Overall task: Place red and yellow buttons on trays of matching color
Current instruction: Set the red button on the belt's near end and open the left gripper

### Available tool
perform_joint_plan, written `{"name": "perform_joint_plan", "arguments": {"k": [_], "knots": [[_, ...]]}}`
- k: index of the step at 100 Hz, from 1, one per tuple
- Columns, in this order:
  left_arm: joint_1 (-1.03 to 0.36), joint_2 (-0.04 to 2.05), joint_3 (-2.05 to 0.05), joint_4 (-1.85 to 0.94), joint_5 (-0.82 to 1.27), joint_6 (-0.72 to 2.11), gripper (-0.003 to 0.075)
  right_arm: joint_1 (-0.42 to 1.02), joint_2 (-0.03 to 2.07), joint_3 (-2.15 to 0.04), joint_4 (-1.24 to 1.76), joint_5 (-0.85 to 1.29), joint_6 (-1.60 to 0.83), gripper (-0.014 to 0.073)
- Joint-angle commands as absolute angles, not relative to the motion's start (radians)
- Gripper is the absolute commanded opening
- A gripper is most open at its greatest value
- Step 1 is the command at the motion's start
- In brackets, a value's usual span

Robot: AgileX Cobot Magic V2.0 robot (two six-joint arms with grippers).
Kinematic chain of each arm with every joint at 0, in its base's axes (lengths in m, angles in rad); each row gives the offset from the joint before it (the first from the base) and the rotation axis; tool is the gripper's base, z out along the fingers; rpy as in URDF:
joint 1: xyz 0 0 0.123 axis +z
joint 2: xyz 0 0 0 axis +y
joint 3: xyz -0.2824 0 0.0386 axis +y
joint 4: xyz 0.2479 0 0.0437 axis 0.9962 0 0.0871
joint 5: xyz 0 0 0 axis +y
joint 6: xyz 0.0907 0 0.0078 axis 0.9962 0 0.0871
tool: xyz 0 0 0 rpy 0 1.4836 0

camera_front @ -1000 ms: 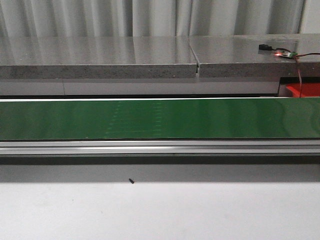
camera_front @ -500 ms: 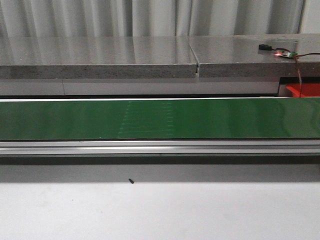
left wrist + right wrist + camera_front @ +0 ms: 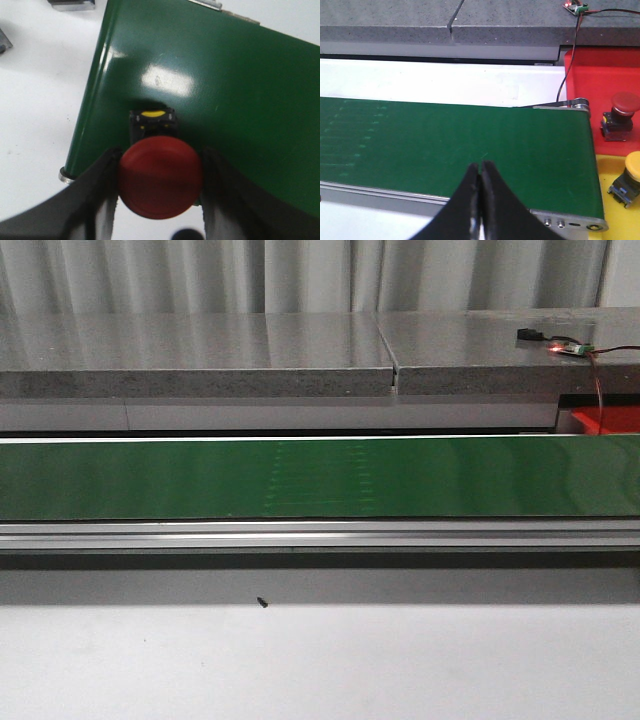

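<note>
Only the faint stripes on the long green belt point(image 3: 320, 478) had drifted rightward. Left gripper point(image 3: 159, 184) clamped the red mushroom-head button point(image 3: 160, 179); right gripper point(image 3: 480, 200) stayed closed, empty. Setting it down on the belt seemed next.

two red buttons point(image 3: 160, 186) point(image 3: 624, 102), one yellow point(image 3: 634, 168)

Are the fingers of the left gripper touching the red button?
Touching. The left wrist view shows the left gripper with both fingers pressed against the sides of the red button; no gap shows on either side.
</note>
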State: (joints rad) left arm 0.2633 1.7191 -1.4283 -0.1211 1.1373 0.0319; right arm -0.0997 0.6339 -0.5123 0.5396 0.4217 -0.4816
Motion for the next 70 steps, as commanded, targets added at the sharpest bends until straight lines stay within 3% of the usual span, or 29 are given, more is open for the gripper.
{"name": "perform_joint_plan", "arguments": {"k": [1, 10, 22, 29, 70], "knots": [[0.258, 1.676, -1.443, -0.133, 1.122, 0.033, 0.0214, -0.1, 0.63, -0.54, 0.56, 0.358, -0.492, -0.0067], [0.258, 1.676, -1.442, -0.133, 1.12, 0.033, 0.0247, -0.1, 0.63, -0.54, 0.56, 0.358, -0.492, -0.0067], [0.26, 1.676, -1.442, -0.158, 1.127, 0.033, 0.0405, -0.1, 0.63, -0.54, 0.562, 0.358, -0.492, -0.0067], [0.26, 1.676, -1.442, -0.169, 1.122, 0.033, 0.0458, -0.1, 0.63, -0.54, 0.562, 0.358, -0.492, -0.0067], [0.26, 1.647, -1.483, -0.217, 1.113, 0.055, 0.0465, -0.1, 0.63, -0.54, 0.562, 0.358, -0.492, -0.0067]]}}
